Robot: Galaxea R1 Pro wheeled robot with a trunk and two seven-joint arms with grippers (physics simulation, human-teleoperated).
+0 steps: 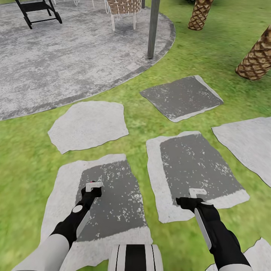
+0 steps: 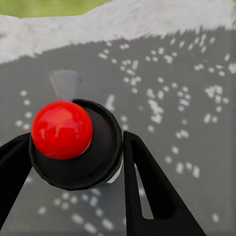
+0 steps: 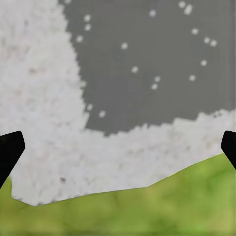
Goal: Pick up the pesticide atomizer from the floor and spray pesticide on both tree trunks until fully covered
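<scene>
Left arm reaches forward and down over a grey stepping slab; left pincer is closed around the pesticide atomizer, its fingers pressed to both sides. Left wrist view looks down onto the sprayer's red top, so its long axis runs roughly along the fingers; nozzle direction can't be read. Right arm likewise extended; right pincer spread wide and empty over a slab edge and the grass floor.
</scene>
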